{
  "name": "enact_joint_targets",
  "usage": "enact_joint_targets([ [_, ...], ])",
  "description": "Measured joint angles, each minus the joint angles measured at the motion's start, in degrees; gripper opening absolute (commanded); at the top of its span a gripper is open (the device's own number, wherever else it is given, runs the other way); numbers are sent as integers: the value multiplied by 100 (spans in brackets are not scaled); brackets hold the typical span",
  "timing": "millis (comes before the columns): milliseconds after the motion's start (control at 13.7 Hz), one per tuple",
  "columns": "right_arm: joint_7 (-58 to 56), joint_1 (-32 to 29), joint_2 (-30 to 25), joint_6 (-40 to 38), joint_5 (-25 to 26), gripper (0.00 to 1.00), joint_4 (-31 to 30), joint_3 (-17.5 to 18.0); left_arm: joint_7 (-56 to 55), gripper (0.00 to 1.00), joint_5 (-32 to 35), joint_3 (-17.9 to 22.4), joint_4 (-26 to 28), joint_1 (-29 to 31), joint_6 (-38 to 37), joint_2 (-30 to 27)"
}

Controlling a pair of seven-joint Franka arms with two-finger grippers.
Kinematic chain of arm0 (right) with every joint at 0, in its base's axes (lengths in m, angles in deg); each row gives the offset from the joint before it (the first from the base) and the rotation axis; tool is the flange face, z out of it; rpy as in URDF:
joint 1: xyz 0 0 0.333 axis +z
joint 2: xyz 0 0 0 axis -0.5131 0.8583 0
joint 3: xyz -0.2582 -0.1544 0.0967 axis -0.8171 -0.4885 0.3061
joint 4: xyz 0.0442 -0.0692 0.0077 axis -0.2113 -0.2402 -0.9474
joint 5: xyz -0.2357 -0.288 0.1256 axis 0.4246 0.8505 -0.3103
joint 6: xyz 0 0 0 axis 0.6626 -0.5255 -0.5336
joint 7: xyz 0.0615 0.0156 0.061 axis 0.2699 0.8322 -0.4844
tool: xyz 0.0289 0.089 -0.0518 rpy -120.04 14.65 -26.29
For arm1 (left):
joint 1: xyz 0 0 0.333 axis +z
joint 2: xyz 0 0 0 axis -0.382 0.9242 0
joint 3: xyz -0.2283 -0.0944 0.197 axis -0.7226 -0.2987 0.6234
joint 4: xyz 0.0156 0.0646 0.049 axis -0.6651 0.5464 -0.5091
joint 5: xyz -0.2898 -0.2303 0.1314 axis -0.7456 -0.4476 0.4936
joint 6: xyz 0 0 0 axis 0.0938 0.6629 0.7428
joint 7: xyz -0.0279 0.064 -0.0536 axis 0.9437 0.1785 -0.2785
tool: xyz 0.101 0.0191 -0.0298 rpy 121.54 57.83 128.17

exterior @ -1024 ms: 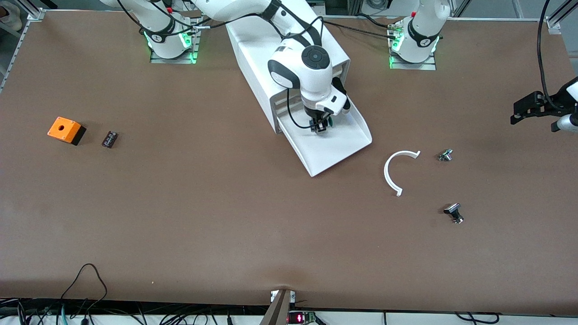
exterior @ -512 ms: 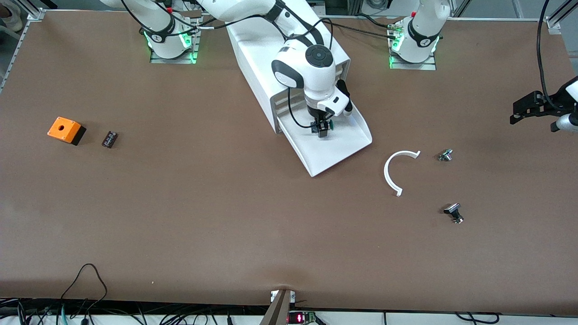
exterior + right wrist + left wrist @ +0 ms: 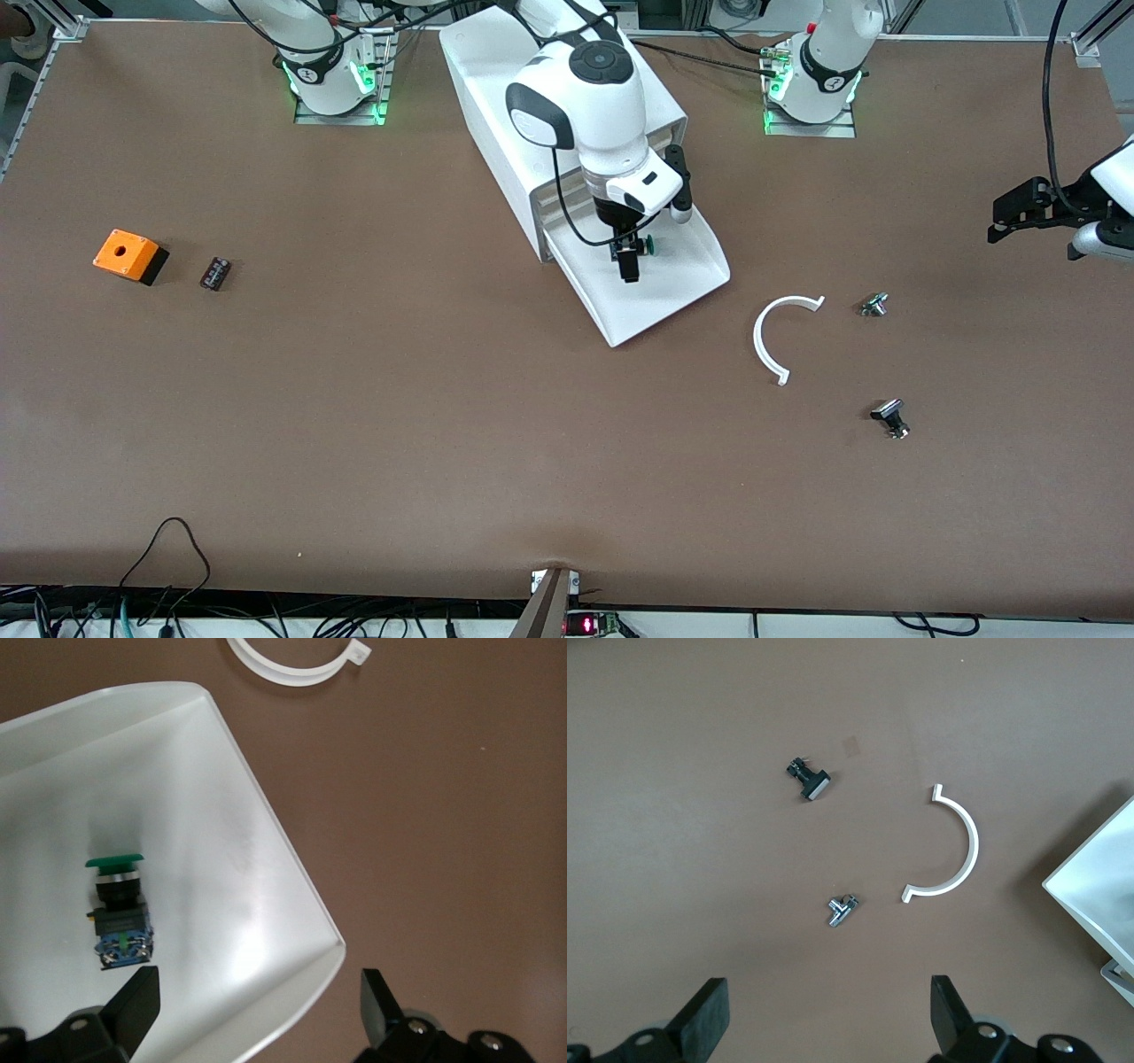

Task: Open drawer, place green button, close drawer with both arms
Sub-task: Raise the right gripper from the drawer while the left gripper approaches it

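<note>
The lowest drawer (image 3: 664, 297) of the white cabinet (image 3: 496, 106) stands pulled out. Inside it lies the button (image 3: 649, 245) on its side, with a green cap and a dark body. In the right wrist view the button (image 3: 120, 908) rests on the drawer floor (image 3: 230, 842), apart from both fingers. My right gripper (image 3: 629, 263) hangs open well above the drawer, holding nothing; its fingertips (image 3: 133, 999) stand wide above the drawer's rim. My left gripper (image 3: 1019, 211) hovers open and empty over the left arm's end of the table, where it waits. In the left wrist view it (image 3: 828, 1019) has only bare table between its fingers.
Beside the drawer, toward the left arm's end, lie a white half ring (image 3: 778, 337), a small silver part (image 3: 874, 305) and a black-and-silver knob (image 3: 890, 416). Toward the right arm's end sit an orange box with a hole (image 3: 128, 255) and a small dark part (image 3: 214, 273).
My right gripper has opened, let the button go into the drawer and risen. The left gripper has shifted slightly.
</note>
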Motion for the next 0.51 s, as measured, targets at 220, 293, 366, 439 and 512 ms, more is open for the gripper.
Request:
enact_joint_targets([
  [220, 226, -280, -64, -400, -45, 100, 279, -29, 0, 100, 0, 1, 112, -6, 2, 149],
  [293, 422, -386, -96, -506, -56, 100, 334, -32, 0, 100, 0, 2, 133, -6, 2, 226],
  [366, 686, -496, -129, -566, -93, 100, 366, -34, 0, 100, 0, 3, 161, -6, 3, 295],
  [439, 1029, -605, -154, -596, -170, 100, 382, -39, 0, 100, 0, 5, 182, -6, 5, 353],
  [512, 1416, -724, -171, -618, -236, 100, 382, -43, 0, 100, 2, 6, 198, -5, 5, 399],
])
